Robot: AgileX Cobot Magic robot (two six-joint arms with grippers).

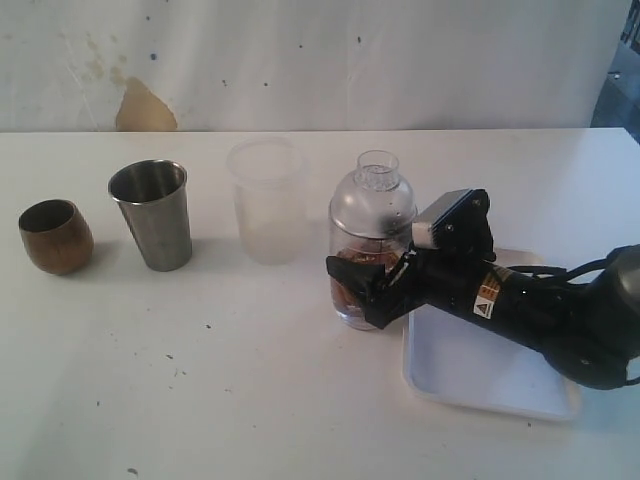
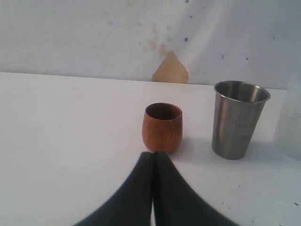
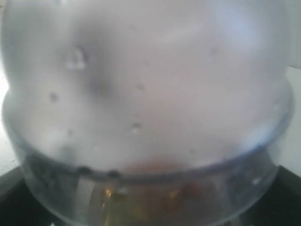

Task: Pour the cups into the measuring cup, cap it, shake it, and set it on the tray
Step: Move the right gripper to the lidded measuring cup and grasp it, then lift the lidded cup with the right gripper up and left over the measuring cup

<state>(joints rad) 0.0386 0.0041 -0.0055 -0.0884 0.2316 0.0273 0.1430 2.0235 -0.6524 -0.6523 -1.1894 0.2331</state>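
Observation:
The measuring cup [image 1: 372, 222] stands upright on the table just left of the tray [image 1: 470, 372], with a clear domed cap on it and brownish contents at the bottom. My right gripper [image 1: 366, 292] reaches in from the right and is closed on the measuring cup, one black finger on each side of the cup's lower part. The cup's wall [image 3: 141, 94] fills the right wrist view. At the far left stand the brown wooden cup [image 1: 55, 236] and the steel tumbler [image 1: 152, 215]. In the left wrist view my left gripper [image 2: 153, 156] is shut and empty, just short of the wooden cup [image 2: 162, 127], with the tumbler [image 2: 237, 120] beside it.
A frosted translucent cup [image 1: 267, 200] stands between the tumbler and the measuring cup. The right arm's black body [image 1: 540, 310] lies over the white tray. A white wall closes off the table's far edge.

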